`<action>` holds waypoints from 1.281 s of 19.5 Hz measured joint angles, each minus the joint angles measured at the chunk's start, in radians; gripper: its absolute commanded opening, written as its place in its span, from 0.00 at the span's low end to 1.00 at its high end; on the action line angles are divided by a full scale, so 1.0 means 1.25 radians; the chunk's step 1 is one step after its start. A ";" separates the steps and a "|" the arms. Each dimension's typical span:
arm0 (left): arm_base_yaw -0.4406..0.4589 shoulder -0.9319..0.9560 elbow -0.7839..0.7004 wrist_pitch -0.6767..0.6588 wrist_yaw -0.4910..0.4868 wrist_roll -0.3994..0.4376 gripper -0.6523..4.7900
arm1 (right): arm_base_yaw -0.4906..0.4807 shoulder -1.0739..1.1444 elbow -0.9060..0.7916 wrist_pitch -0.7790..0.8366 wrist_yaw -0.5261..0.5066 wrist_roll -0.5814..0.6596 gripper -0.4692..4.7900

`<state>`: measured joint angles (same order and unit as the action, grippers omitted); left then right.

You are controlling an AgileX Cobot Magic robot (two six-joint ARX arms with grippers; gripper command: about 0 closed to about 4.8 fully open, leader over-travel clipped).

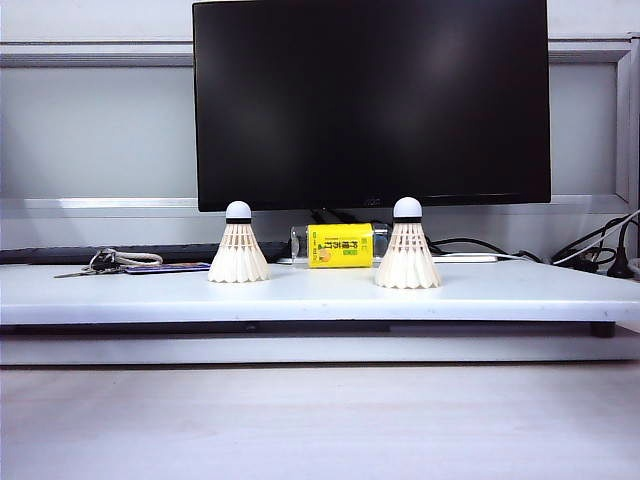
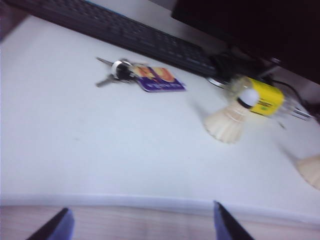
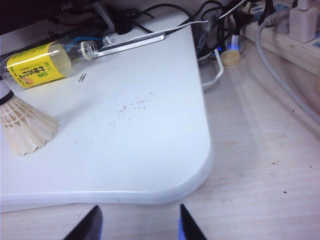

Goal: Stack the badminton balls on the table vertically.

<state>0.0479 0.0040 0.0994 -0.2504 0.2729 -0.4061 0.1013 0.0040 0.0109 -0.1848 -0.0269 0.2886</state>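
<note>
Short of the table [image 1: 120, 290], left gripper [image 2: 140, 225] and right gripper [image 3: 137, 222] hover wide, empty; grasp one shuttlecock [image 1: 238, 245] by, probably, its cork

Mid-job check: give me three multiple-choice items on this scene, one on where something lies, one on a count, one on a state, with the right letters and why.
1. Where does the yellow-labelled clear plastic bottle lie?
A. Behind and between the two shuttlecocks
B. On the wooden desk in front of the white board
C. On top of the black monitor

2. How many white feather shuttlecocks stand on the flat white board table?
A. One
B. Two
C. Three

3. How do the left gripper and right gripper stand?
A. Both open, holding nothing
B. Left shut on a shuttlecock
C. Both shut

Answers:
1 A: the exterior view shows it on its side in the gap behind them.
2 B: the left shuttlecock and right shuttlecock stand apart, cork tips up, unstacked.
3 A: each wrist view shows fingers spread, nothing between, short of the board's front edge.
</note>
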 measured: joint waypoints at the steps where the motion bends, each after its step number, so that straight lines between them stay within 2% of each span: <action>1: 0.000 0.000 0.000 0.000 0.016 -0.004 0.80 | 0.000 0.000 0.000 0.000 0.000 0.000 0.47; 2: 0.000 0.000 0.000 0.000 0.027 -0.010 0.79 | 0.000 0.000 0.000 0.000 0.000 0.000 0.47; 3: 0.000 0.000 0.000 0.000 0.041 -0.027 0.74 | 0.000 0.000 0.000 0.000 0.000 0.000 0.47; 4: 0.000 0.000 0.000 0.000 0.055 -0.040 0.43 | 0.000 0.000 0.000 0.000 0.000 0.000 0.47; 5: 0.000 0.000 0.000 0.000 0.084 -0.048 0.31 | 0.000 0.000 0.000 0.000 0.000 0.000 0.47; 9: 0.000 0.000 0.000 0.002 0.129 -0.047 0.30 | 0.004 0.000 0.000 0.000 -0.031 0.007 0.46; 13: 0.000 0.000 0.003 0.081 0.232 -0.012 0.30 | 0.005 0.000 0.000 0.012 -0.113 0.023 0.47; 20: 0.000 0.015 0.109 0.108 0.212 0.017 0.34 | 0.013 0.000 0.000 0.026 -0.138 0.026 0.47; 23: 0.000 0.092 0.203 0.107 0.212 0.070 0.34 | 0.022 0.000 0.000 0.036 -0.138 0.026 0.47; 25: 0.000 0.201 0.297 0.083 0.212 0.122 0.34 | 0.024 0.000 0.000 0.036 -0.138 0.026 0.47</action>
<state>0.0475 0.2554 0.4706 -0.1463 0.5385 -0.2539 0.1318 0.0040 0.0105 -0.1402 -0.1997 0.3210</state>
